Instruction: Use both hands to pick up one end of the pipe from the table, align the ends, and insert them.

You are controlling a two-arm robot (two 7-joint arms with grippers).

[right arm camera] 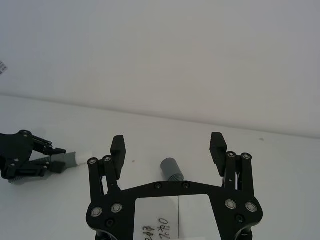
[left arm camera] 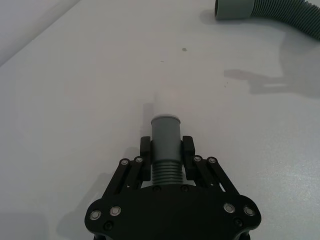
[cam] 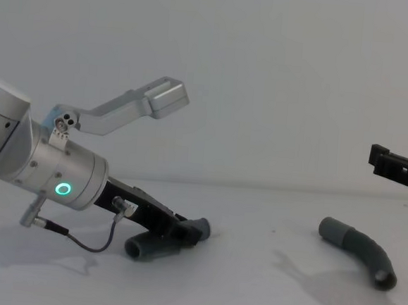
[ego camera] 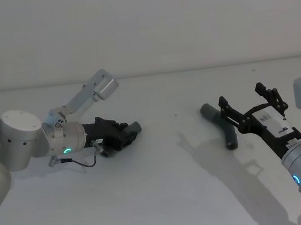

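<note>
Head view gives you the layout: the left gripper [ego camera: 125,136] sits low over the table [ego camera: 167,199] on the robot's left. The right gripper [ego camera: 241,95] hangs over the robot's right side, well apart from it.

In the left wrist view you see the left gripper's fingers [left arm camera: 145,150] clamped on the first hose piece [left arm camera: 165,170], one on each side. They grip where the ribbed part meets the smooth grey cuff [left arm camera: 165,137]. That cuff sticks out ahead of the fingers and ends in a narrow white tip [left arm camera: 165,118]. From the chest view, this piece slopes: its ribbed tail is down at the table, and the cuffed end is a little higher, pointing toward the robot's right. You cannot tell from these views whether the tail actually touches the surface.

The second hose piece [ego camera: 229,135] lies curved on the table on the robot's right, with nothing touching it. Its other cuff [right arm camera: 171,168] is turned toward the robot's left. The right gripper's fingers [right arm camera: 118,146] are spread wide with nothing between them. In the right wrist view you see that cuff on the table beyond the gap. The chest view puts this gripper at the right edge, clearly higher than the piece below.

The two cuffed ends are well apart, with bare table between them.
</note>
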